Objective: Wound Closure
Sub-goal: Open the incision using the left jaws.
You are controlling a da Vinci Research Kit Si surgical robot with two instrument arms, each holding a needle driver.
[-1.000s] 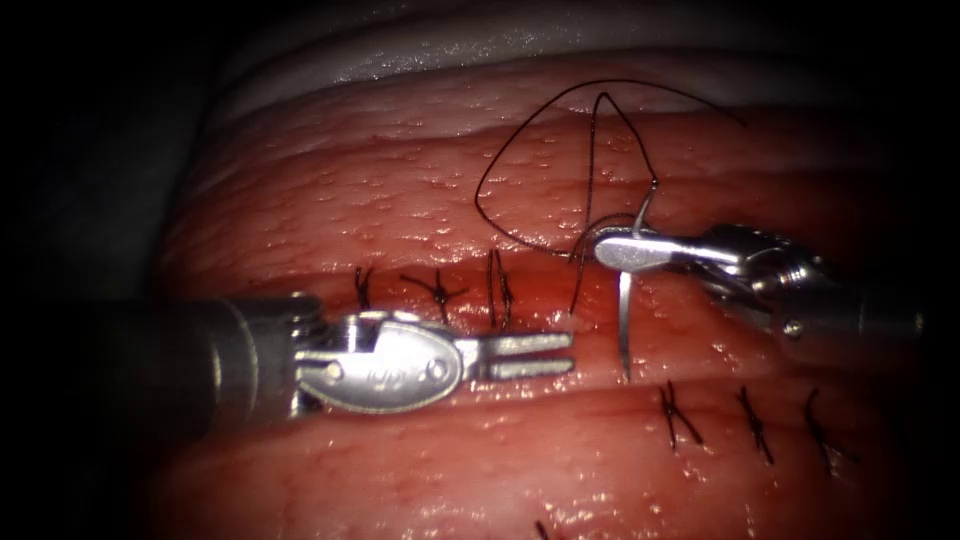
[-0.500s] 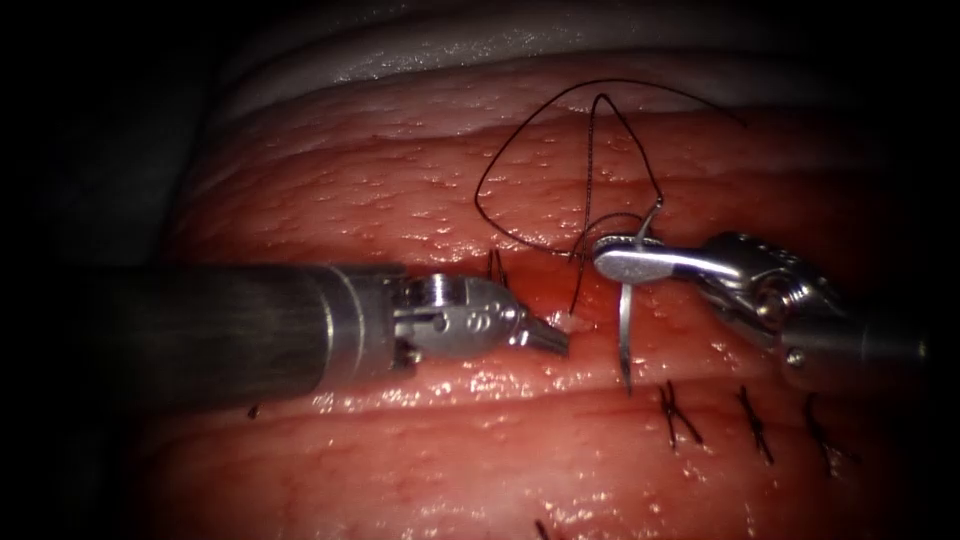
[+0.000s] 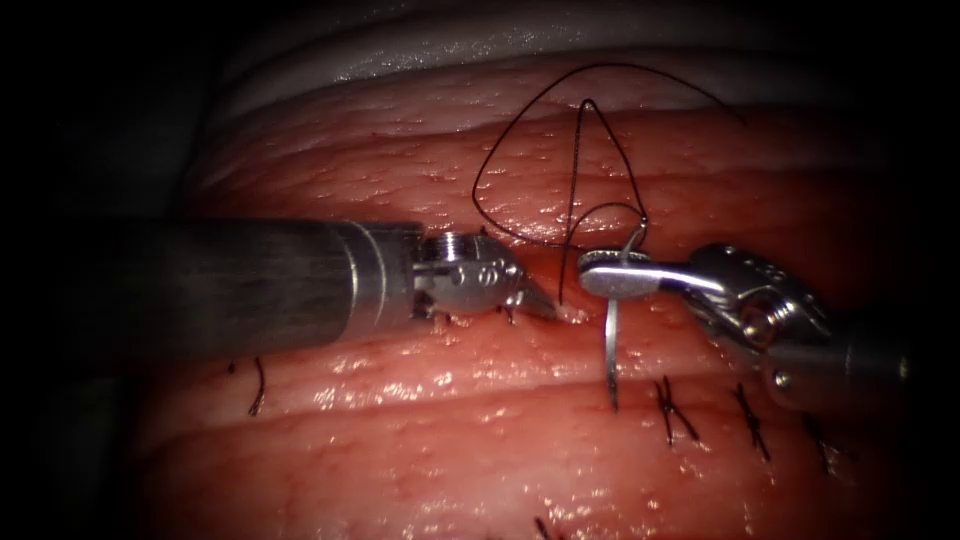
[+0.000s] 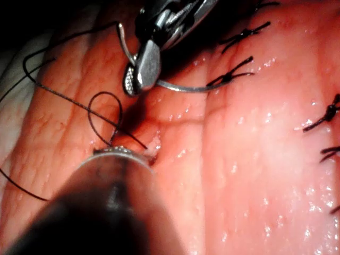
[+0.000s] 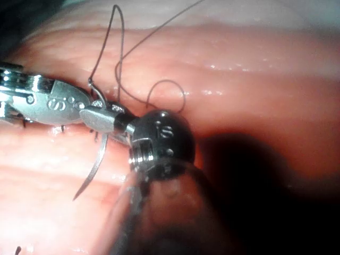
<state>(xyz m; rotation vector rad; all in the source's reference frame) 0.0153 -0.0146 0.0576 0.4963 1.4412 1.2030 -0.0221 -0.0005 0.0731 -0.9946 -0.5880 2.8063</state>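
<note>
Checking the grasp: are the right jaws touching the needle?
Touching. In the endoscope view the right jaws are shut on the needle near its thread end.

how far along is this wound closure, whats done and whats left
Done: tied stitches sit along the tissue. In hand: the right tool holds the needle near its thread end, its point free above the tissue; thread loops behind. The left tool presses shut at the cut. Left: that gap carries no stitch.

dark surround, pale backdrop point(image 3: 420, 45) — spotlit centre
</note>
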